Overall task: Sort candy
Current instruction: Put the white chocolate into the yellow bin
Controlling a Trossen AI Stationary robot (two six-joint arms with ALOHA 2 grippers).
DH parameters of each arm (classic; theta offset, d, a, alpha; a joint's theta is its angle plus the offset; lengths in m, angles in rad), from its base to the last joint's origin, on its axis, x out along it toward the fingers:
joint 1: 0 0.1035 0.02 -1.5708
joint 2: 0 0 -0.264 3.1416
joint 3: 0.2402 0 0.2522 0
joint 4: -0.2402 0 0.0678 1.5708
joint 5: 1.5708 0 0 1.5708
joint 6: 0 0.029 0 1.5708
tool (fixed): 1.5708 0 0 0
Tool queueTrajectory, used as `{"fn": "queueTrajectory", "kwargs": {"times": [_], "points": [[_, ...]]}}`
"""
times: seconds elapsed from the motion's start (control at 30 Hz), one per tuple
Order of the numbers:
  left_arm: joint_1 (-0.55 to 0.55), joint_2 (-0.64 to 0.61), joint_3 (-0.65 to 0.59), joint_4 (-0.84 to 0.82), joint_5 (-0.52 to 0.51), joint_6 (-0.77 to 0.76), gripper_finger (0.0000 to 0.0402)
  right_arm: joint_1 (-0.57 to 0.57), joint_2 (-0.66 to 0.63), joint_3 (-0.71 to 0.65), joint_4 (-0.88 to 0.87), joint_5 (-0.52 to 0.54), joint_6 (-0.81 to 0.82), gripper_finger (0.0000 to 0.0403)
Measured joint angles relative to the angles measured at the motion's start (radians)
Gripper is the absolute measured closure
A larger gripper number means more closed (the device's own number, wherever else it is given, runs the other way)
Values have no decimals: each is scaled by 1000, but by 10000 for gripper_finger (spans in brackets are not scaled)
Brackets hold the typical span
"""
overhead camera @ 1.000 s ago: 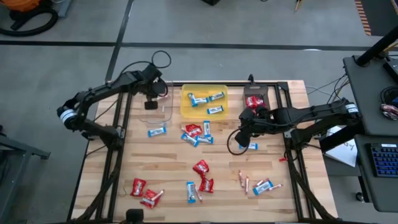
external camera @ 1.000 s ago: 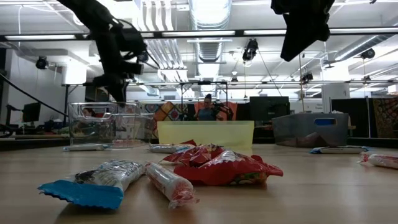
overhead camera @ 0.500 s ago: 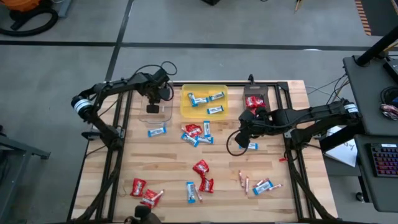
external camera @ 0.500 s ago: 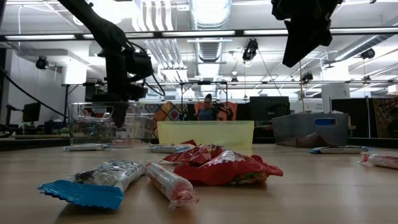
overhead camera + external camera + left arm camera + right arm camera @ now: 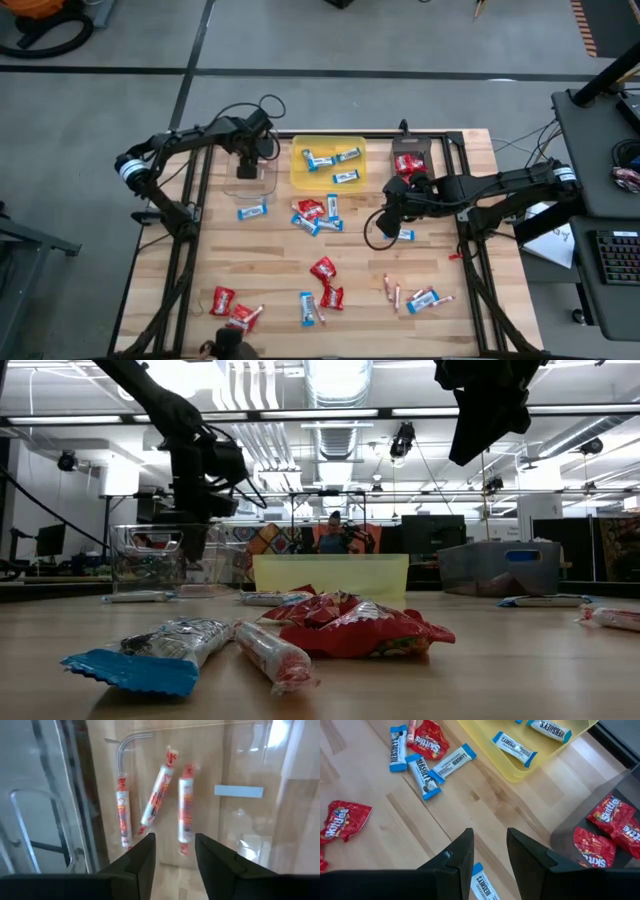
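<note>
My left gripper (image 5: 248, 166) hangs open over the clear tray (image 5: 254, 180) at the table's far left. In its wrist view, three thin pinkish sticks (image 5: 157, 795) lie on the tray's floor, one stick (image 5: 185, 807) right below the fingers (image 5: 174, 842). My right gripper (image 5: 389, 220) hovers open above the table, right of centre, over a blue-and-white bar (image 5: 484, 886). More candy lies scattered on the wood: bars and red packets (image 5: 316, 214) at centre, others (image 5: 325, 284) toward the near edge.
A yellow tray (image 5: 328, 175) holding four blue-and-white bars stands at the far middle. A dark tray (image 5: 412, 150) with red packets (image 5: 604, 832) stands to its right. Candy lies near the front left (image 5: 232, 310) and front right (image 5: 420, 298).
My left gripper has moved a little down, ending over the clear tray. My right gripper has stayed where it was.
</note>
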Motion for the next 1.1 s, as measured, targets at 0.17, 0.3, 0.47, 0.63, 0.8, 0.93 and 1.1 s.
{"fn": "queueTrajectory", "kwargs": {"times": [0.17,0.3,0.47,0.63,0.8,0.93,1.1], "points": [[-14,-76,0,-22,1,-113,279,0,0,0,5,-3,3,291],[-69,-183,0,-83,7,-260,290,0,0,0,30,-10,28,291],[-183,-332,0,-97,162,-479,305,0,0,0,67,-18,40,291],[-351,-442,0,-46,229,-654,315,1,15,-1,100,-38,-10,291],[-549,-485,-1,-8,177,-793,318,20,41,-7,105,-58,-76,291],[-723,-484,-2,-7,25,-891,318,68,53,-31,106,-59,-126,291],[-928,-463,-4,75,-7,-927,318,162,48,-84,105,-58,-208,291]]}}
